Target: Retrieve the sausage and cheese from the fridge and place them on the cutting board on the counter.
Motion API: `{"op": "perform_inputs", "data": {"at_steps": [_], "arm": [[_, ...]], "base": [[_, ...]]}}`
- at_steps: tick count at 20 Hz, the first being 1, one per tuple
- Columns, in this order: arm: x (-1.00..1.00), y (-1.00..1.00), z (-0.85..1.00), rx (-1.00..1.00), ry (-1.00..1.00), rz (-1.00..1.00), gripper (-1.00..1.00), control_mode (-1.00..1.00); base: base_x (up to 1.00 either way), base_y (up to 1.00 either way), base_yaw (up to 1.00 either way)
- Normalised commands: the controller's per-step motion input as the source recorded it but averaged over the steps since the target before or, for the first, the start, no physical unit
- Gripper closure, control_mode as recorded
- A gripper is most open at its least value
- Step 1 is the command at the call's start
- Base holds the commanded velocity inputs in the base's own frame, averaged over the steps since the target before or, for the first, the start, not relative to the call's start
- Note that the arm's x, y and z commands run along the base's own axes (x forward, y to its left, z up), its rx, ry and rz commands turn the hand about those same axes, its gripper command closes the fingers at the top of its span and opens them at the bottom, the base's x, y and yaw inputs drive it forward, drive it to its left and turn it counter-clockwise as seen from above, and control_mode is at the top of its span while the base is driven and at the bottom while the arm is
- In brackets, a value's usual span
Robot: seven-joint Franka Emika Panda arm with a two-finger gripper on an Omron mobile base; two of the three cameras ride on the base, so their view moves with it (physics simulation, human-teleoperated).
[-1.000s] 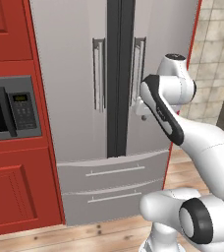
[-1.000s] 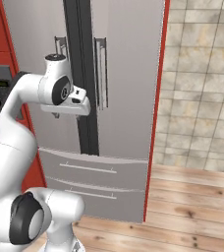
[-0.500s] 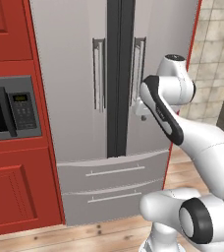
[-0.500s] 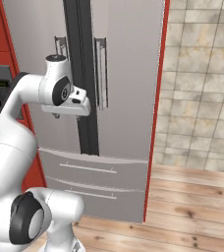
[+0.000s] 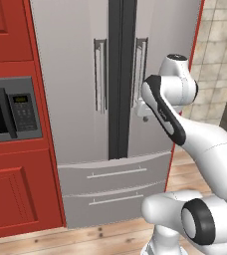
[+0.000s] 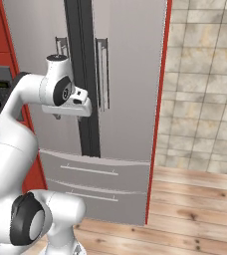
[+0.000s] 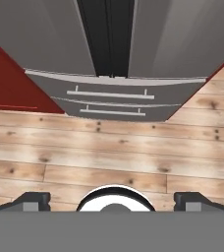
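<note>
- The fridge (image 5: 80, 74) stands shut, both upper doors closed along a dark centre seam, so the sausage and the cheese cannot be seen.
- Two vertical bar handles (image 5: 101, 74) flank that seam, and two drawers (image 5: 110, 174) with horizontal pulls sit below the doors.
- In the hand view the fridge (image 7: 182, 39) lies ahead, with its drawers (image 7: 111, 93) showing above a stretch of wooden floor (image 7: 109, 147).
- The gripper (image 7: 112, 201) has its fingers spread as wide as they go, one dark tip (image 7: 33, 199) at each side of the frame's bottom, and nothing is between them.
- From the right base camera the hand (image 6: 68, 104) hovers in front of the doors, beside the handles (image 6: 102, 74), not touching them as far as can be told.
- A grey microwave (image 5: 11, 109) is set into red cabinets (image 5: 11, 199) left of the fridge.
- A tiled wall (image 6: 205, 84) rises to the right.
</note>
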Motion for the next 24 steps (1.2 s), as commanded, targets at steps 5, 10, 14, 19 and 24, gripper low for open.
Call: {"op": "perform_inputs", "data": {"at_steps": [5,10,14,19,24], "arm": [[0.00,0.00,0.00,0.00,0.00,0.00,-1.00,-1.00],[-0.13,0.00,-0.02,-0.01,-0.08,0.01,-1.00,-1.00],[0.00,-0.29,0.18,0.07,-0.52,0.11,-1.00,-1.00],[0.06,-0.15,0.30,0.00,-0.42,0.02,-1.00,-1.00],[0.64,0.06,0.55,0.00,-0.03,-0.02,-1.00,-1.00]], "base": [[0.00,0.00,0.00],[0.00,0.00,0.00],[0.00,0.00,0.00],[0.00,0.00,0.00],[0.00,0.00,0.00]]}}
